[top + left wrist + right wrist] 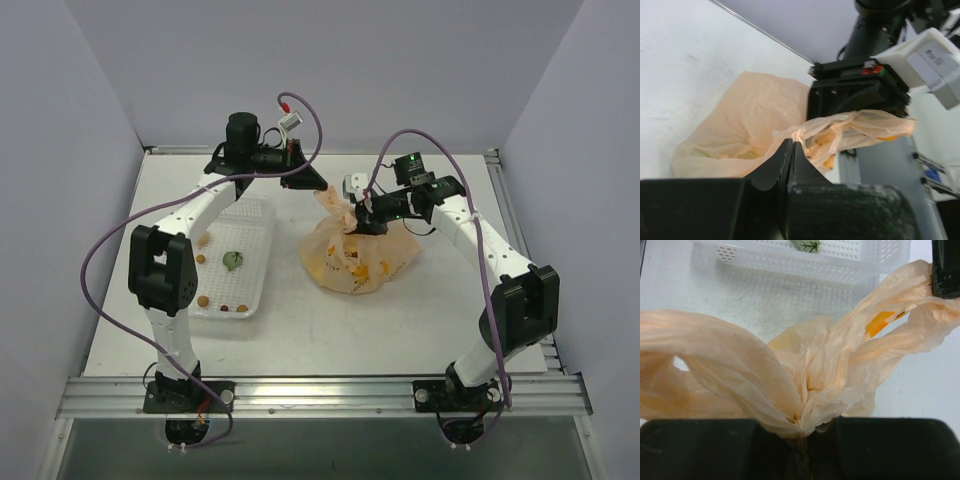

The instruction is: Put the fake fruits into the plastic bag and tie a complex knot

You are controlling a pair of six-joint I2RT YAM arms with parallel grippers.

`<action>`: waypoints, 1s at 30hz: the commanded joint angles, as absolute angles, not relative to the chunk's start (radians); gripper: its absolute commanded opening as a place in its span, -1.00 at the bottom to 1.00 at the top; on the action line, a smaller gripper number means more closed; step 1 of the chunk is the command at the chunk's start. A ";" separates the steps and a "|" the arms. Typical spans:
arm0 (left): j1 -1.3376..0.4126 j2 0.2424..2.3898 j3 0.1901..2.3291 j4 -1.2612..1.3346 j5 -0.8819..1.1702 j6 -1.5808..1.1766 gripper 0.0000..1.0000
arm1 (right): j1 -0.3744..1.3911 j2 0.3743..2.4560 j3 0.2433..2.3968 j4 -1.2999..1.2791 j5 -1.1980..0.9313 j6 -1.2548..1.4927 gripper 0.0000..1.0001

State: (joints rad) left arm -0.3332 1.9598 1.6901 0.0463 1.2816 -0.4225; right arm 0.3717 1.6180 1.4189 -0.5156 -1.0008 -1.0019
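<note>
The bag (358, 255) lies near the middle of the bench (300, 340), just right of the tray (266, 235), with its body slumped on the surface and its top drawn up between the two hands. The fruits (360, 270) seem to be inside. Yellow patches show through the film, though we cannot tell fruit from printed pattern in these views. The left hand (792, 146) is pressed together on a thin twisted strip of the bag's top. The right hand (802, 429) pinches a gathered bunch of film where two loops meet.

We judge the knot to be under way, and the risks lie in the film itself. The left hand catches only a narrow edge, so a firm pull could slip it free and loosen the wrap. If the hands draw apart too hard, the thin plastic may stretch or tear at either pinch. Lifting too high could drag the body along the bench and let it roll.

The tray holds only a green leafy piece (232, 260) and small brown bits (204, 300). The bench is matt white, with a metal rail (320, 395) at its near edge and pale grey walls (330, 70) on three sides.
</note>
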 commanded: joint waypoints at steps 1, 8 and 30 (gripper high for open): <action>-0.342 1.870 1.776 -0.289 1.111 -0.081 -1.00 | 0.365 1.618 1.466 -0.532 -1.005 -0.960 -1.00; -0.327 1.712 1.632 -0.298 0.922 -0.015 -1.00 | 0.357 1.637 1.465 -0.514 -0.942 -0.749 -1.00; -0.549 1.450 1.240 -0.134 0.600 -0.205 -1.00 | 0.353 1.571 1.329 -0.223 -0.564 0.242 -1.00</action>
State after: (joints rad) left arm -0.5346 1.4780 1.2755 -0.2176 0.6392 -0.1394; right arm 0.3607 1.6260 1.3846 -0.2955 -0.6407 0.0792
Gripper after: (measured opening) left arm 0.029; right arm 0.049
